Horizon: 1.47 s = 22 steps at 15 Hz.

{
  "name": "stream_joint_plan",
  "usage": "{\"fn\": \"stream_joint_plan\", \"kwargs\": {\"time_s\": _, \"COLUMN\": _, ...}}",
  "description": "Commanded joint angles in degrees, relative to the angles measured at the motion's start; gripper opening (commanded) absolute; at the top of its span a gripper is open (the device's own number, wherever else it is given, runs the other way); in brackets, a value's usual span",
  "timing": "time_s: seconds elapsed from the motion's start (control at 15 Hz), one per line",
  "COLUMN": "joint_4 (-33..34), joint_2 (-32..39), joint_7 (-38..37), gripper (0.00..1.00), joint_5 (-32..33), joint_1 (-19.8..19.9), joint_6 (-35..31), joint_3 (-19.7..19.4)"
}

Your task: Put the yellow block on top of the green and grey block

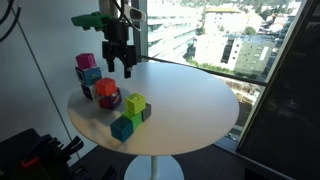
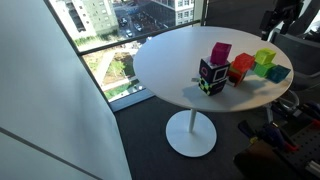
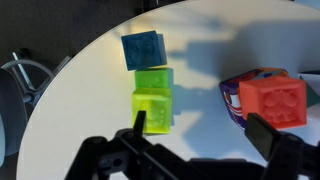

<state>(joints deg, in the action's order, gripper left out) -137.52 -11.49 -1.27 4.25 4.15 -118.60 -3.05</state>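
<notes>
A round white table beside a high window holds a cluster of toy cubes. The gripper hangs above the table, its two fingers spread wide and holding nothing. In the wrist view the yellow block lies just beyond the left fingertip, touching the green half of the green and grey block on its far side. In an exterior view it looks raised, over the green half. A teal-blue cube lies farther off, and an orange cube lies to the right.
</notes>
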Motion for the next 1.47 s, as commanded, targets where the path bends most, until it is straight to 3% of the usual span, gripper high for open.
{"fn": "stream_joint_plan", "kwargs": {"time_s": 0.0, "joint_4": 1.33, "joint_2": -2.99, "joint_7": -1.53, "gripper": 1.00, "joint_5": 0.62, "joint_1": -0.32, "joint_6": 5.97, "joint_3": 0.78}}
{"fn": "stream_joint_plan", "kwargs": {"time_s": 0.47, "joint_4": 3.36, "joint_2": -7.00, "joint_7": -2.20, "gripper": 1.00, "joint_5": 0.50, "joint_1": -0.63, "joint_6": 13.38, "joint_3": 2.02}}
{"fn": "stream_joint_plan", "kwargs": {"time_s": 1.4, "joint_4": 2.30, "joint_2": -14.21, "joint_7": -1.16, "gripper": 1.00, "joint_5": -2.74, "joint_1": -2.18, "joint_6": 11.88, "joint_3": 2.18}}
